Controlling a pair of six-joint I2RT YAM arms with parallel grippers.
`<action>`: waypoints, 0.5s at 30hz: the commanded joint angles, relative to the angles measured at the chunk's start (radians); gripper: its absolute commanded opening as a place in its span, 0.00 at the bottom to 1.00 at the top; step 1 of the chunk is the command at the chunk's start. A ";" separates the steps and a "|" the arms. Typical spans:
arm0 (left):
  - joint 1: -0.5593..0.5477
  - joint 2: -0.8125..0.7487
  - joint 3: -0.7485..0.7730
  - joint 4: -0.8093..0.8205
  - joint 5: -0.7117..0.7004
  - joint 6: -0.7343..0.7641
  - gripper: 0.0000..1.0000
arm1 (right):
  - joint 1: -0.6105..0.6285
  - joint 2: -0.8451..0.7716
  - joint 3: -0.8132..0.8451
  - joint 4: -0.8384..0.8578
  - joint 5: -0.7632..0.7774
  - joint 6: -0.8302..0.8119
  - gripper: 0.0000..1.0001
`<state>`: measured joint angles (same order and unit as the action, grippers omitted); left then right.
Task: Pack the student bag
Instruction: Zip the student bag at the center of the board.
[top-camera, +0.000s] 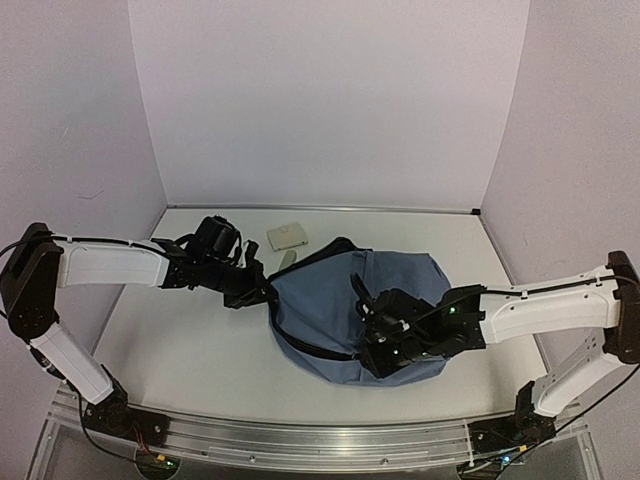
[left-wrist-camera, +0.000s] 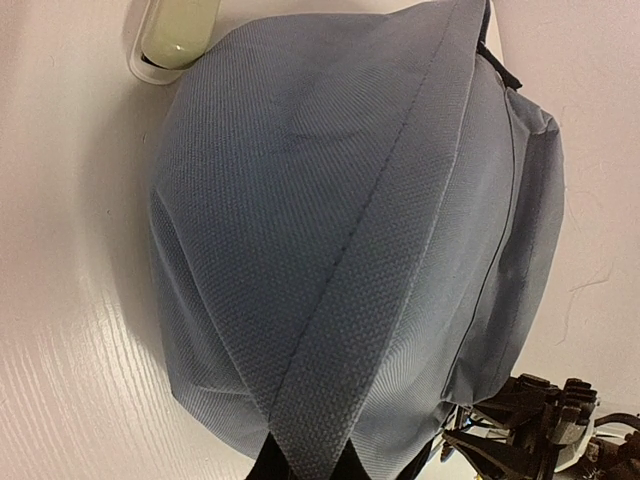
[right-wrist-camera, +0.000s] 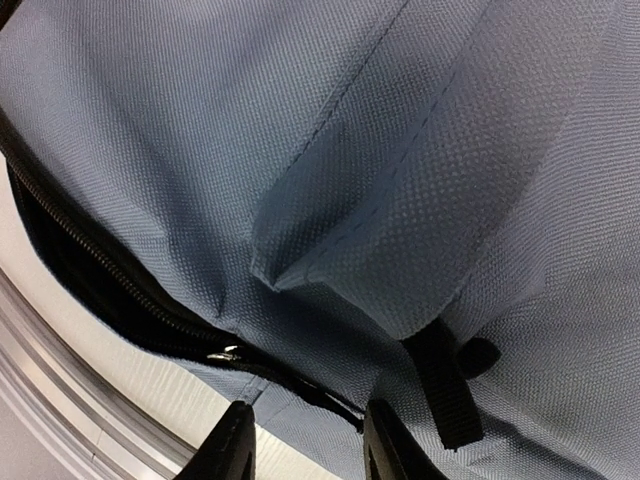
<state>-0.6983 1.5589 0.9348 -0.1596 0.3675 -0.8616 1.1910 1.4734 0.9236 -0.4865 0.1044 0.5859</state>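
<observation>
A white table (top-camera: 200, 350) stands between pale lilac walls. The student bag (top-camera: 385, 290), a soft grey-blue backpack, lies slumped in the middle of the top view. It is the largest thing there.

The left gripper (top-camera: 250, 285) meets the bag's left edge. In its wrist view a fabric strap narrows down to the bottom edge between dark shapes, and the jaws are closed on it.

The right gripper (right-wrist-camera: 305, 425) is on the bag's lower right part. In its wrist view the jaws stand apart at the bottom centre, and the bag's zipped edge lies between them, not pinched. The zip (right-wrist-camera: 120, 270) runs from the left edge down toward the jaws, with dark lining showing beside it. A black strap (right-wrist-camera: 445, 395) hangs just right of the right finger.

A small cream object (top-camera: 287, 236) sits on the table just beyond the bag, toward the upper centre.

Likely risks:
- The limp fabric could slip out as the jaws close.
- The jaws could catch the black strap instead of the zip edge.
- A pull could drag the whole bag toward the metal rail (top-camera: 320, 440) at the bottom instead of opening it.
</observation>
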 joint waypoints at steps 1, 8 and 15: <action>0.008 -0.005 0.049 0.019 0.008 0.016 0.00 | -0.003 0.004 -0.014 0.016 0.008 -0.018 0.37; 0.008 0.001 0.057 0.016 0.015 0.015 0.00 | -0.003 0.047 -0.005 0.022 0.035 -0.027 0.24; 0.008 0.009 0.061 -0.003 0.003 0.026 0.00 | -0.004 0.020 0.034 0.026 -0.017 -0.038 0.00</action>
<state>-0.6971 1.5606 0.9365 -0.1633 0.3731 -0.8610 1.1896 1.5177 0.9142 -0.4715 0.1093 0.5590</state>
